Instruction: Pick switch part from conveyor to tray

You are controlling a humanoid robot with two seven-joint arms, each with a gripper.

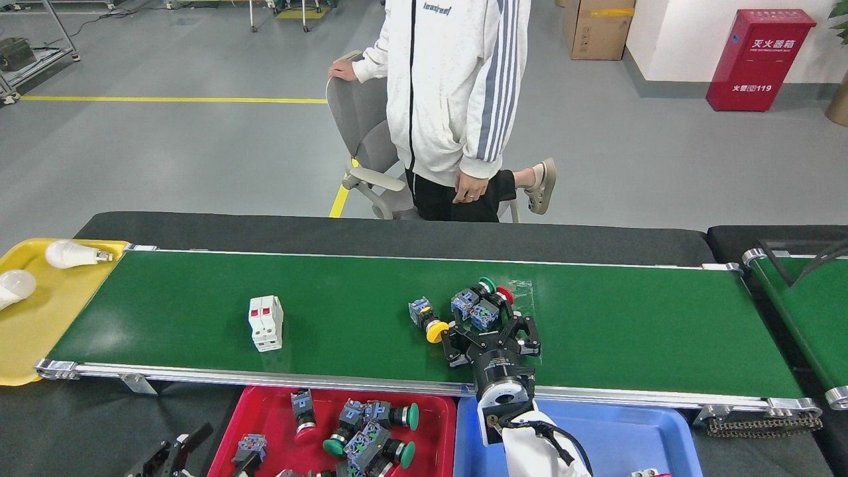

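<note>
Head view. The conveyor (pixel 596 324), a flat dark green belt framed by silver aluminium rails, spans the scene from left to right. Its left half is bare save for a white block-shaped breaker with two red levers (pixel 265 322) near the near rail; the right end of the belt is open. Near the belt's middle lie the switch parts: a yellow-capped push button (pixel 427 322), and just beside it a green-capped button (pixel 476 296) and a red-capped button (pixel 495 306), touching each other. The right gripper (pixel 491 336), black metal, reaches over the near rail with its fingers spread, released, on either side of the red-capped button's near end; it grasps nothing. The left gripper (pixel 173 454) shows only partly at the bottom edge, its fingers spread. Below the near rail a red tray (pixel 440 424) holds several push buttons with green and red caps. The blue tray (pixel 623 430) beside it shows mostly bare floor. A yellow tray (pixel 40 318) at the belt's left end carries two white bulbs (pixel 69 254). A person (pixel 457 99) stands beyond the far rail.
</note>
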